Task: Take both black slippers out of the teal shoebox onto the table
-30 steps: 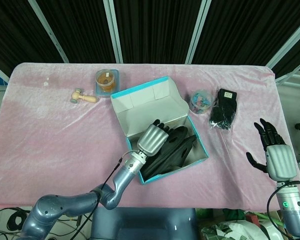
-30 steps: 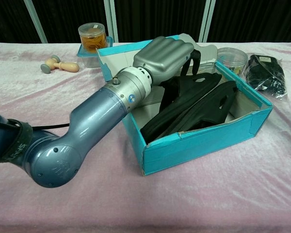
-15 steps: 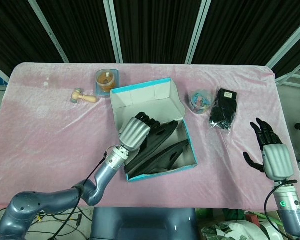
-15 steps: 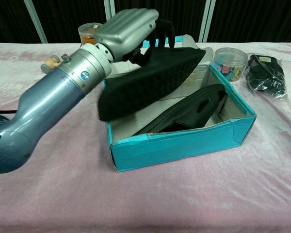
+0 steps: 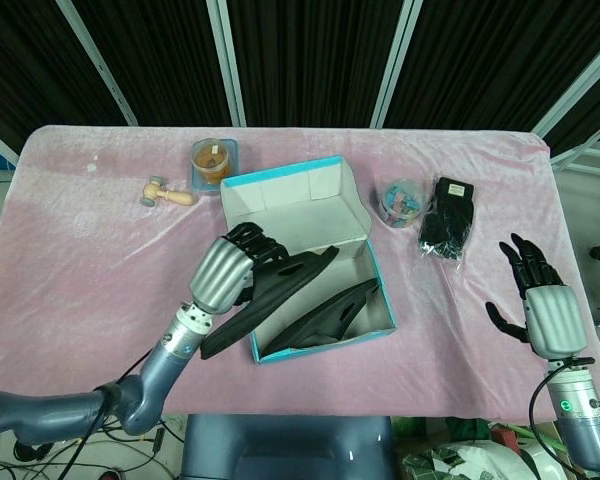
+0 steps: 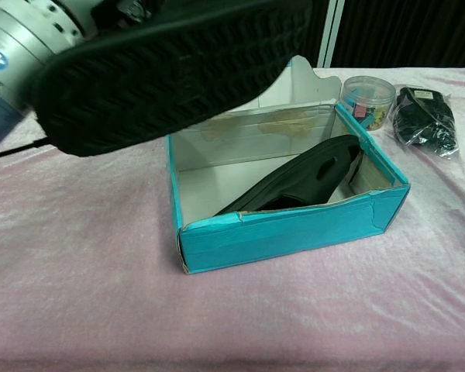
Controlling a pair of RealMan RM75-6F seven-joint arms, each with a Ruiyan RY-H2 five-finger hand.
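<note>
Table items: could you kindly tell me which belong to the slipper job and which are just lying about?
Job: lifted slipper held by left hand; second slipper inside the shoebox.

Lying about: wooden mallet, amber jar, tub of clips, black packet. Right hand is idle.

Lab: pink-draped table [image 5: 80, 260], black curtains [image 5: 300, 60]

Silver-backed hand [image 5: 223, 277], black fingers [image 5: 248, 236]

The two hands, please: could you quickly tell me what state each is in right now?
Left hand: holding one black slipper, lifted above the teal shoebox.
Right hand: open, fingers spread, holding nothing.
</note>
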